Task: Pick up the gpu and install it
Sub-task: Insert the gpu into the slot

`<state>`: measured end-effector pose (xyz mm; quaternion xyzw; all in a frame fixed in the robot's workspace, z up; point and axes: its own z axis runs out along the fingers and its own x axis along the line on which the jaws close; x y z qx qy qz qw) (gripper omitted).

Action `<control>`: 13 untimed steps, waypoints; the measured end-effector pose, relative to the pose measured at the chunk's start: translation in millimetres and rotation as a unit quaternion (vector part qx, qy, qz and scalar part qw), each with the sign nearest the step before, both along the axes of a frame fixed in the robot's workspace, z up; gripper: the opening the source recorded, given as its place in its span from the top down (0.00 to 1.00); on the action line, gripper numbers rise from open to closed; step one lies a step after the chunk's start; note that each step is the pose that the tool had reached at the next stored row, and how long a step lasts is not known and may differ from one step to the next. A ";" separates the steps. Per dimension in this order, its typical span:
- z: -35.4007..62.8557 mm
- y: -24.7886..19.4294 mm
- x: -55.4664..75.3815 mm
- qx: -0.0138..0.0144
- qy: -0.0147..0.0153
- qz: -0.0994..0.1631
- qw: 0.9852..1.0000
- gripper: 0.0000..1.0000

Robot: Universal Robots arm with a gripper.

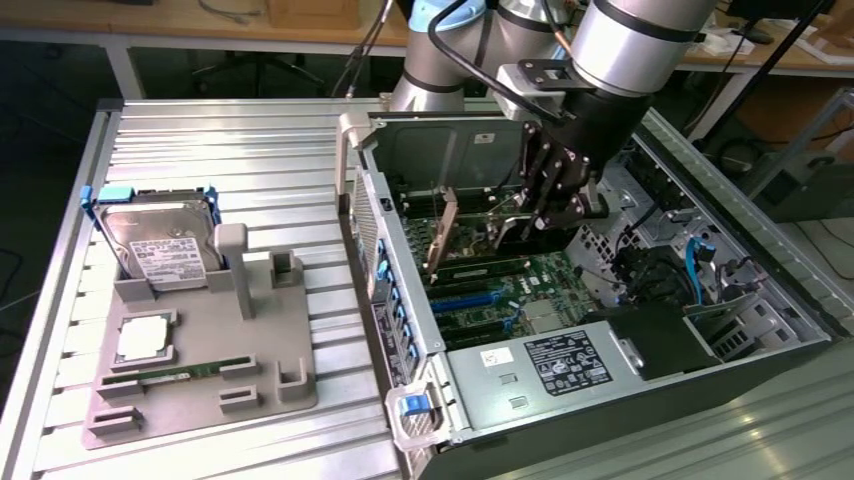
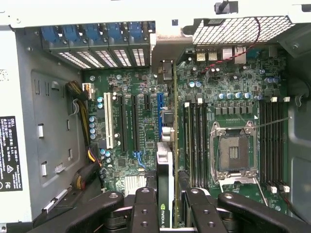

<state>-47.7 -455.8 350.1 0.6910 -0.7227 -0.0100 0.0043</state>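
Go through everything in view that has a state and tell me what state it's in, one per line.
gpu: on edge inside the case, held over the motherboard slots.
gripper: shut on the gpu.
computer case: side panel off, interior exposed.
CPU socket: empty.
hard drive: upright in the grey holder on the table.

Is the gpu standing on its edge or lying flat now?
On edge: the gpu stands upright inside the computer case, held between the gripper fingers above the motherboard.
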 end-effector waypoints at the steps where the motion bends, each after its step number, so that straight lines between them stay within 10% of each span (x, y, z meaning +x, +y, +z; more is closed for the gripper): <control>1: 0.0 0.0 0.0 0.000 0.000 0.000 1.000 0.73; 13: -4.3 0.0 0.0 0.000 0.000 0.000 1.000 0.73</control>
